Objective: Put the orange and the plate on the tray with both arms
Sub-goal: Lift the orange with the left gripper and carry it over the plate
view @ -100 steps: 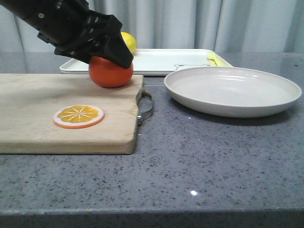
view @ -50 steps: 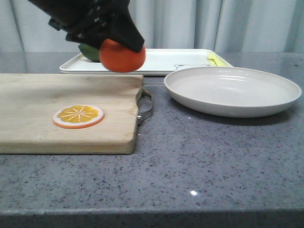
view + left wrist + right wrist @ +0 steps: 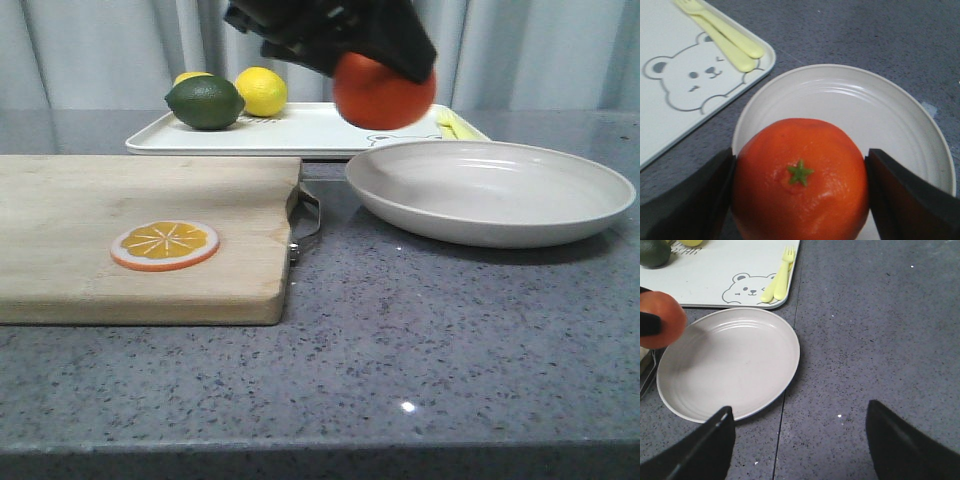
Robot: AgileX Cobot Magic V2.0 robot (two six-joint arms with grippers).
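1. Cutting board (image 3: 140,235) nearest, on the counter; orange slice (image 3: 165,245) lies on it.
2. Plate (image 3: 490,190) rests on the counter just right of the board, in front of the tray.
3. Left gripper (image 3: 800,200) clenched around the orange (image 3: 383,92), held in the air above the plate's near-left rim.
4. Right gripper (image 3: 797,440) spread wide, grasping nothing, above the counter beside the plate.
5. Tray (image 3: 330,130) farthest; lime (image 3: 205,102), lemons (image 3: 261,90) and pale yellow cutlery (image 3: 780,281) on it.
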